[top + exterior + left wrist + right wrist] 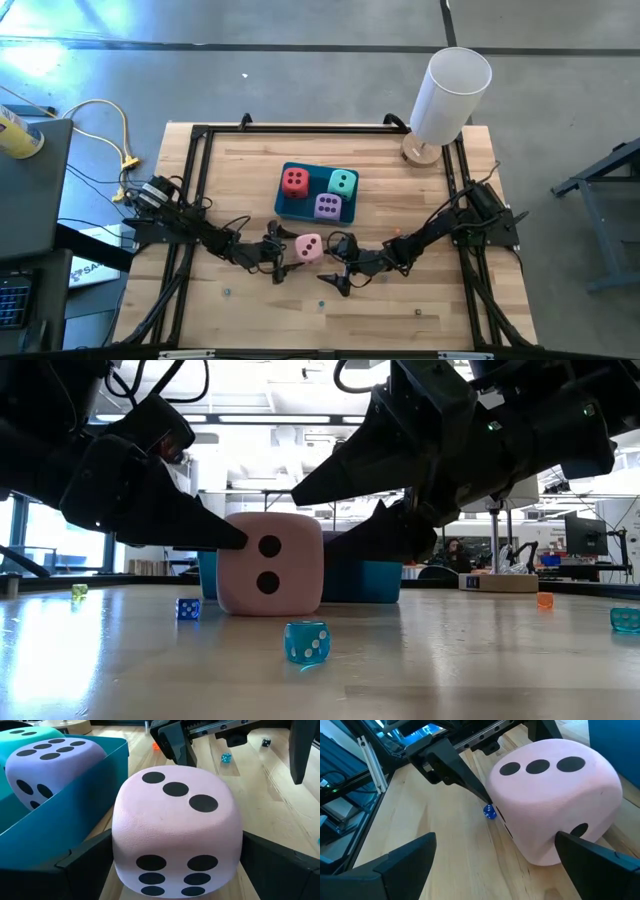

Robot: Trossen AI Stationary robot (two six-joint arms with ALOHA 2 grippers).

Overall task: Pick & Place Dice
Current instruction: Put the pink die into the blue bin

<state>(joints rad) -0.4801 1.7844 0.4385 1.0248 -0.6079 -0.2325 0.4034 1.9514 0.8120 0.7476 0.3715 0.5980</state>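
Looking straight down, we find the red die (294,181), teal die (343,182) and purple die (328,206) seated in the blue tray (283,207), and the pink die (308,247) on the bench (400,300) just in front of it. The left tool (283,252) straddles that die; the right tool (336,278) sits just beside it, fingers spread and empty.

At bench level, a left finger tip touches the pink die's (270,563) side.

The left wrist view confirms the pink die (175,827) between its open fingers, not yet clamped.

The right wrist view shows it (555,800) beside that tool.

We judge the grasp step in hand; next, close, lift, carry to the tray's vacant corner.
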